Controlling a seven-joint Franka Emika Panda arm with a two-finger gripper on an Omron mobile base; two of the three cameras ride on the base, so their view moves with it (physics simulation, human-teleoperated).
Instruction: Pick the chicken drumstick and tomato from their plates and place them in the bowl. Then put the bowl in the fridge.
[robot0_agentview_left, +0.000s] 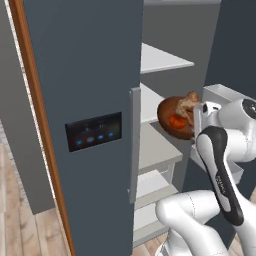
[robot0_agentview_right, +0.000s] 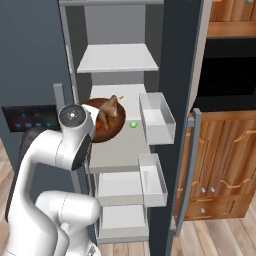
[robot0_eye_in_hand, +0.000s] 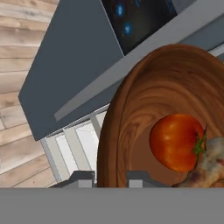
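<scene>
Bowl (robot0_eye_in_hand: 131, 113) rim pinched between the closed gripper (robot0_eye_in_hand: 110, 178) fingers, tilted — tomato (robot0_eye_in_hand: 177, 142) and chicken drumstick (robot0_eye_in_hand: 208, 168) inside — held in front of the open fridge (robot0_agentview_left: 85, 90) middle shelf (robot0_agentview_right: 120, 150)

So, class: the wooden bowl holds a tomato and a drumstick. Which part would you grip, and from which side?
Grip the rim of the bowl, one finger inside the wall and one outside, as the gripper is doing. The wall is thin enough to pinch, while the tomato and drumstick fill the middle. Come at the rim edge-on, on the side away from the food.
</scene>
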